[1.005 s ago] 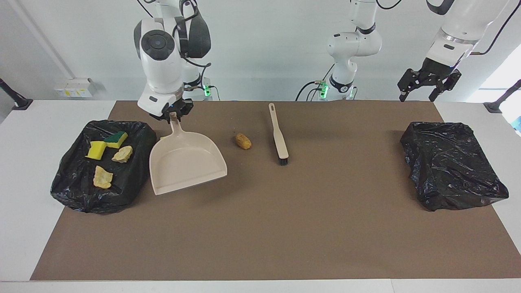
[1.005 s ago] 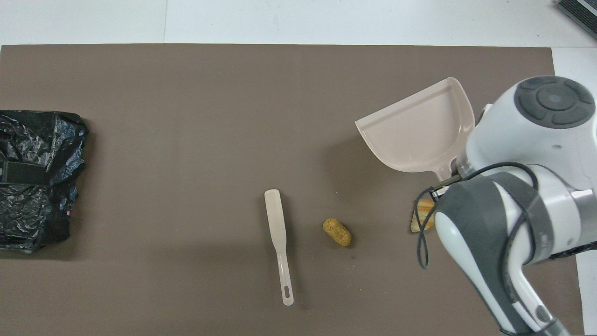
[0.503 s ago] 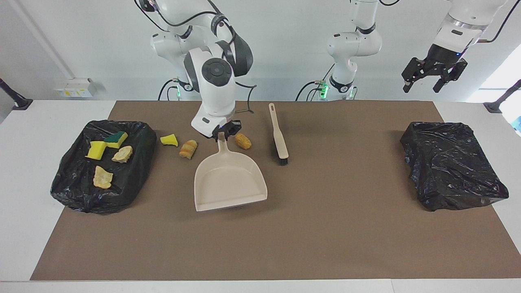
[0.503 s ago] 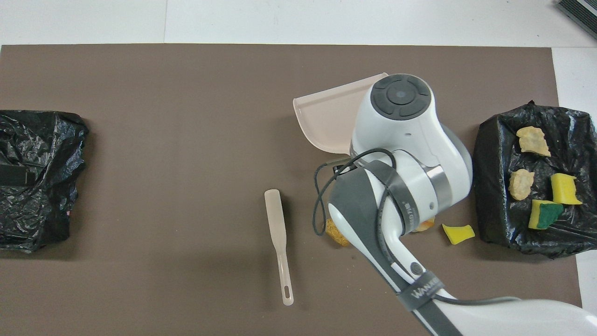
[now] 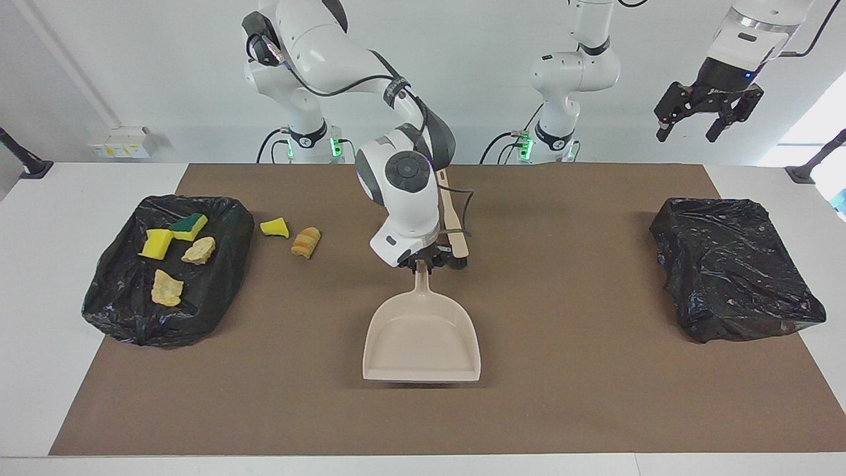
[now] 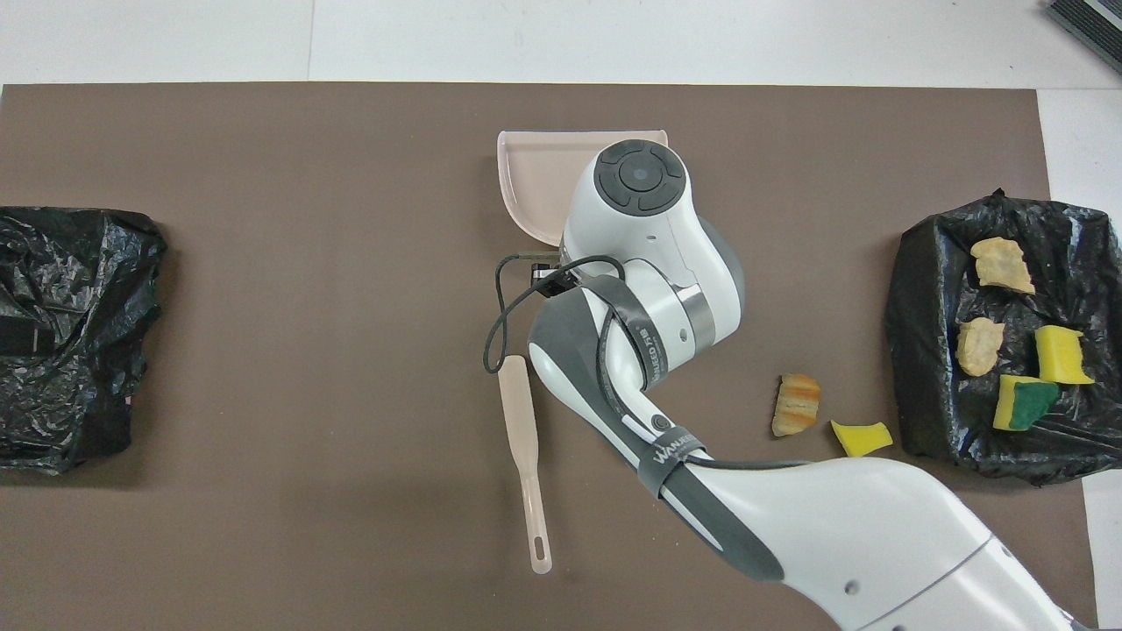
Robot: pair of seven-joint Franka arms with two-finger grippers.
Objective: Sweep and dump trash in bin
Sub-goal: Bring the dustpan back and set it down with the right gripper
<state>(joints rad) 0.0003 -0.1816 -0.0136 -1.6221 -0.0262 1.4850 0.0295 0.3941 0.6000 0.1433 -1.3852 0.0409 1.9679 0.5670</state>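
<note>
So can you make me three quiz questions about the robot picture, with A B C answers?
1. Where is the dustpan?
A. mid-table
B. in a bin
C. on the floor

2. How many trash pieces lie in the bin at the right arm's end?
A. one
B. four
C. seven

3. What is the right gripper doing?
A. holding the brush
B. hanging open
C. holding the dustpan's handle

Answers: 1 A, it is held just above the mat's middle. 2 B, four pieces show on the black bag. 3 C, its fingers are shut on the handle.
</note>
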